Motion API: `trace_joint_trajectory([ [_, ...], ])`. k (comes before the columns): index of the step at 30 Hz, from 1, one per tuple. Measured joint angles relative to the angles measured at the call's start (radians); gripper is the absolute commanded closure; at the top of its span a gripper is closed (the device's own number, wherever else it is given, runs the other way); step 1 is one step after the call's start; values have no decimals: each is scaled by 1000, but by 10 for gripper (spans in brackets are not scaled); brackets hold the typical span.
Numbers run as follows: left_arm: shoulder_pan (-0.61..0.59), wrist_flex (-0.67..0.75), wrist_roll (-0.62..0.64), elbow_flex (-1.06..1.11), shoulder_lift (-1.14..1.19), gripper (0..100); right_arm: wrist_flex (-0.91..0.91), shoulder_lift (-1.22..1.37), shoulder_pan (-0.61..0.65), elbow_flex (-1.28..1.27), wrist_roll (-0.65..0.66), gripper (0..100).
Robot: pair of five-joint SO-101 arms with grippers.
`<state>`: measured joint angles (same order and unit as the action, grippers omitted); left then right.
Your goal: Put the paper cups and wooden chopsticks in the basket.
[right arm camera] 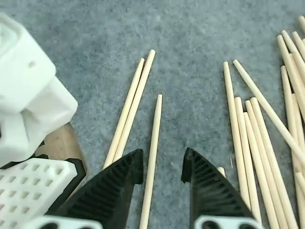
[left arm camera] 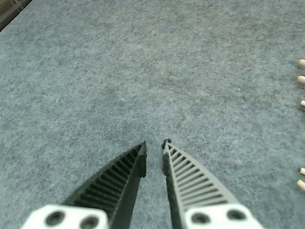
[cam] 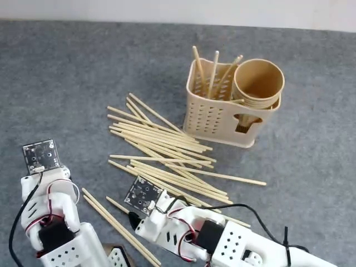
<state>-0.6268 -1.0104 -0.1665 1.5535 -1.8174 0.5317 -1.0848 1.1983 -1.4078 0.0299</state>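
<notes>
A cream slotted basket [cam: 218,118] stands at the back right of the grey mat, with stacked paper cups [cam: 258,83] and a few upright chopsticks [cam: 213,69] in it. Many wooden chopsticks [cam: 167,150] lie loose in a pile in front of it. My right gripper [right arm camera: 162,164] is open low over the mat, its fingers on either side of a single chopstick [right arm camera: 154,138]; in the high view this arm [cam: 167,222] is at the bottom centre. My left gripper [left arm camera: 154,144] hovers over bare mat at the lower left, its tips almost together with nothing between them.
A pair of chopsticks [right arm camera: 129,114] lies beside the right gripper, and more of them [right arm camera: 248,138] lie on its other side. The left arm's white body [right arm camera: 28,105] sits close by. Chopstick ends [left arm camera: 301,76] poke in at the left wrist view's edge.
</notes>
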Motion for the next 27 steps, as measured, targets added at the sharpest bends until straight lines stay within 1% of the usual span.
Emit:
trace_joint_trajectory([
  [3, 0, 0, 0, 0, 0, 919, 0, 72, 0, 0, 0, 851],
  [10, 0, 0, 0, 0, 0, 919, -32, 359, 20, 44, 0, 851],
  [17, 0, 0, 0, 0, 0, 919, -38, 377, 72, 68, 0, 851],
  [19, 0, 0, 0, 0, 0, 919, -40, 385, 74, 68, 0, 853],
  [23, 0, 0, 0, 0, 0, 919, -115, 420, 74, 68, 0, 854],
  [27, 0, 0, 0, 0, 0, 919, -135, 514, 58, 74, 2, 854],
])
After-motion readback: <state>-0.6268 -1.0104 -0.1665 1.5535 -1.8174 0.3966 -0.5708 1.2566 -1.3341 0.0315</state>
